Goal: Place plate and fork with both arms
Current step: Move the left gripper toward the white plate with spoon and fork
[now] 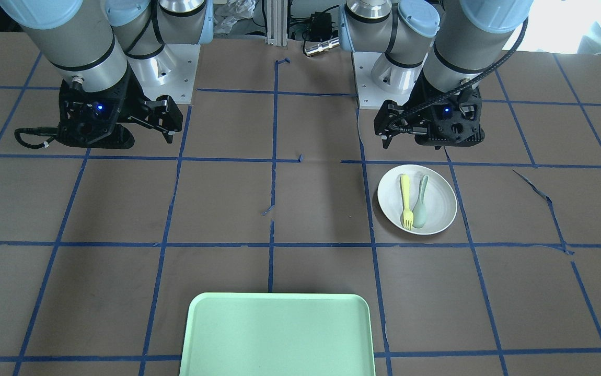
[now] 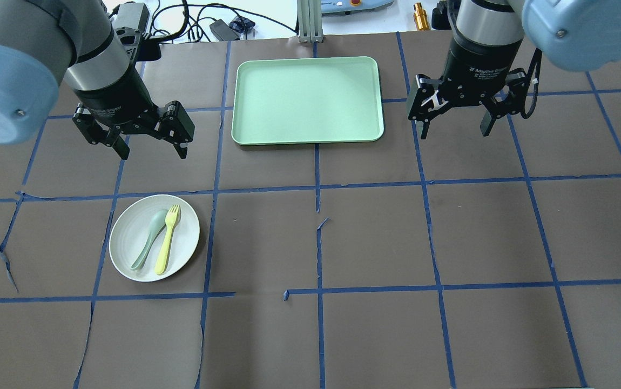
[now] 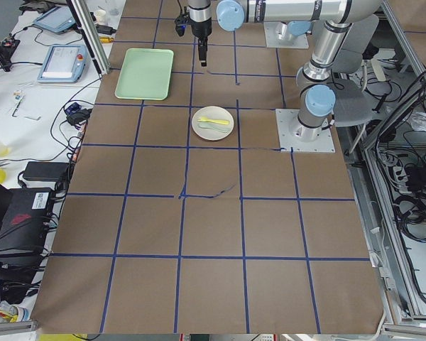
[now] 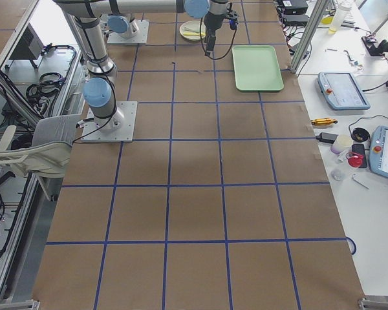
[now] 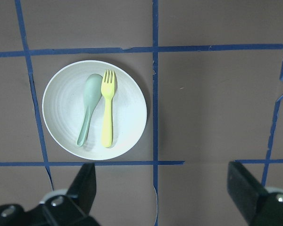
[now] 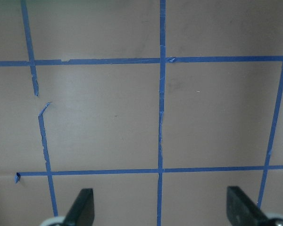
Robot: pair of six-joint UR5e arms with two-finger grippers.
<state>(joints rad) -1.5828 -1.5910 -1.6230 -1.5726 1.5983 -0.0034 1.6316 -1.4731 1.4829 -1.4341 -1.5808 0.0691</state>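
Hanging above the taped table (image 2: pixel 375 243), both claws are spread wide and hold nothing. The left gripper (image 2: pixel 154 152) hovers just beyond the plate (image 2: pixel 127 254), touching neither it nor the table. The right gripper (image 2: pixel 455 133) hovers over bare table, well apart from the plate. On the plate lie the fork (image 2: pixel 167 240) and a grey-green spoon (image 2: pixel 148 240), side by side, on the robot's left half of the table.
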